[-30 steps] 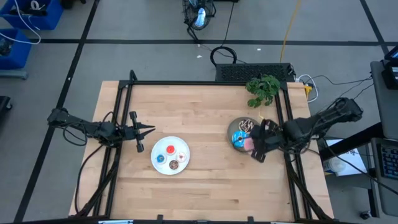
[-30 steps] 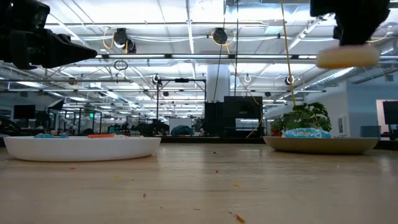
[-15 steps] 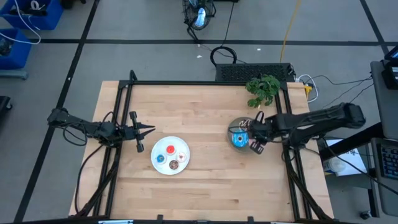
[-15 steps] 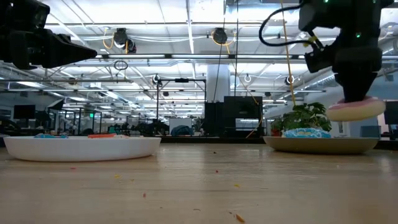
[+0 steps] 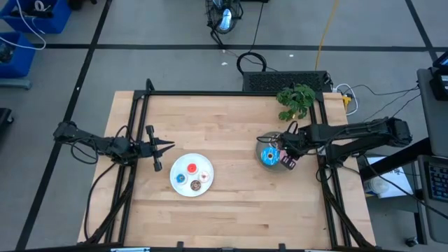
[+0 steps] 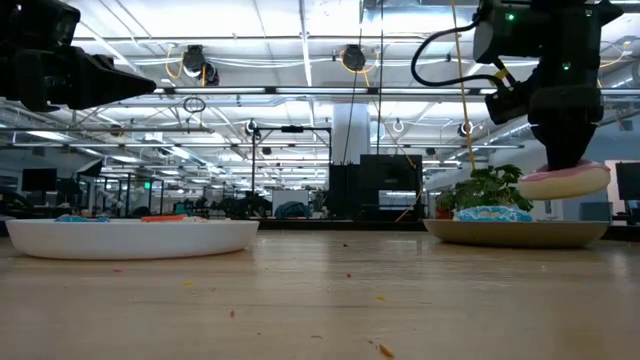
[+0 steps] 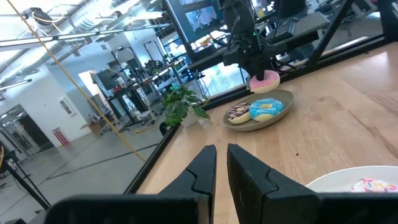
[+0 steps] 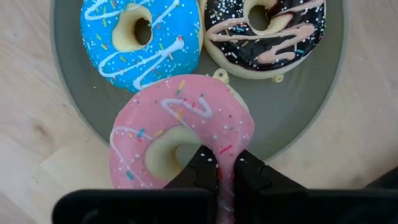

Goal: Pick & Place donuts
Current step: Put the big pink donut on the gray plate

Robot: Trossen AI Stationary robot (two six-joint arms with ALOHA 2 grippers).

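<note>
right gripper clamped on pink-iced donut, centre-right of high view, above grey plate edge | left gripper fingers together, idle, left of white plate

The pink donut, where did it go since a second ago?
The right gripper, still shut on the pink donut, carried it down and in over the grey plate, where it now hangs just above the rim. The blue donut, chocolate donut, white plate and left gripper stayed put.
</note>
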